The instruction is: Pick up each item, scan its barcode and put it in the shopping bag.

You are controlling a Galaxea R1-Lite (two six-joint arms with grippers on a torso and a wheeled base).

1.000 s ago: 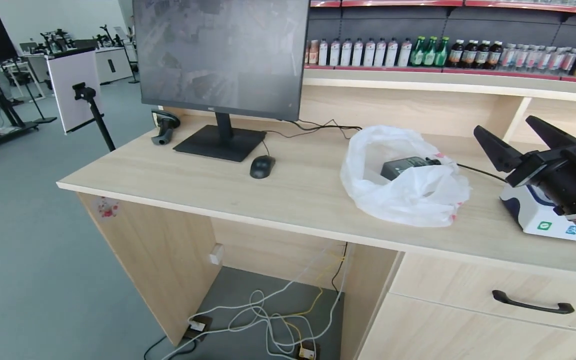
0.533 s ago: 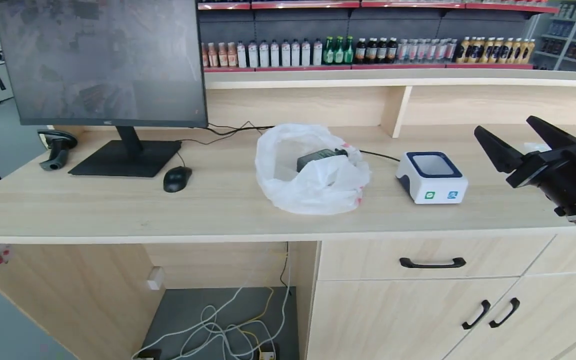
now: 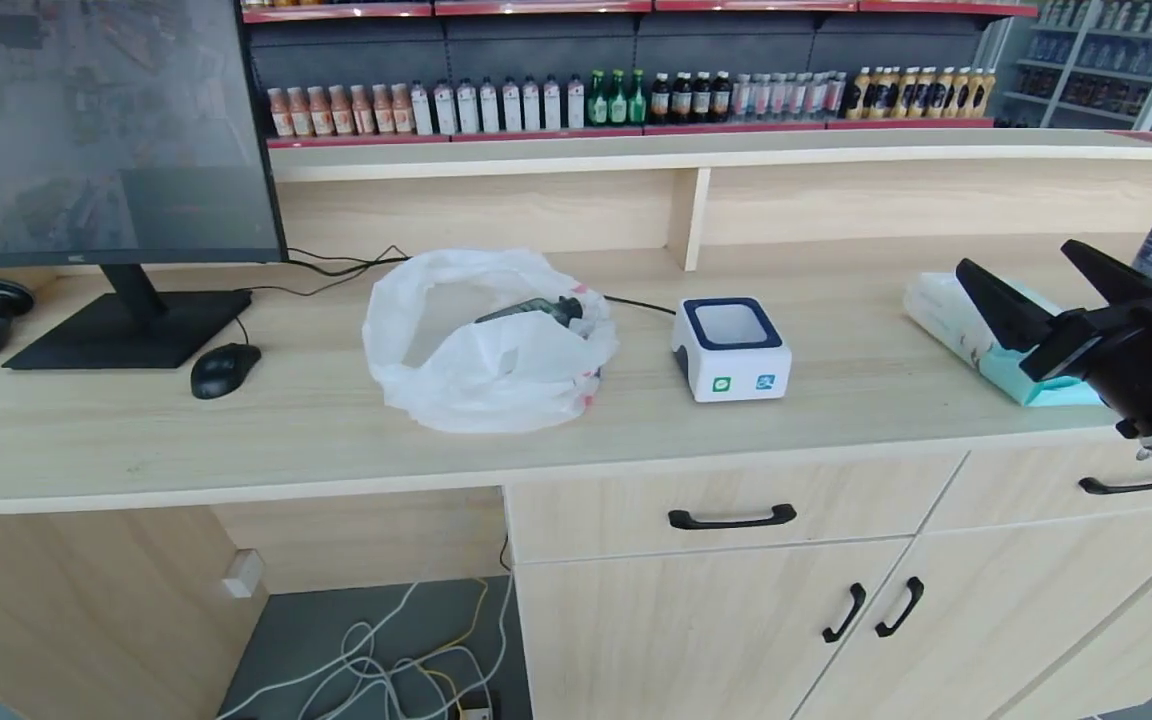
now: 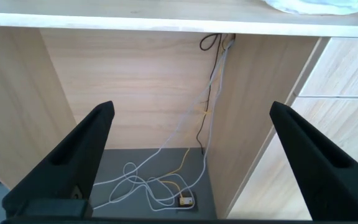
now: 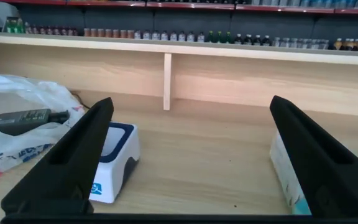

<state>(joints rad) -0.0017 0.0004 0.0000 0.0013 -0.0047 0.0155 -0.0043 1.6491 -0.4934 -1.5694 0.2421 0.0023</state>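
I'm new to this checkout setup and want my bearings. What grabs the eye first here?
The crumpled white shopping bag sits in the middle of the counter with a dark item inside. Just to its right stands the white scanner, and the open right gripper hovers at the counter's right end, near a teal pack.

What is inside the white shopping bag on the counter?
Inside the shopping bag lies a dark bottle, its top showing through the opening. The bag's white folds cover its lower part and anything beneath.
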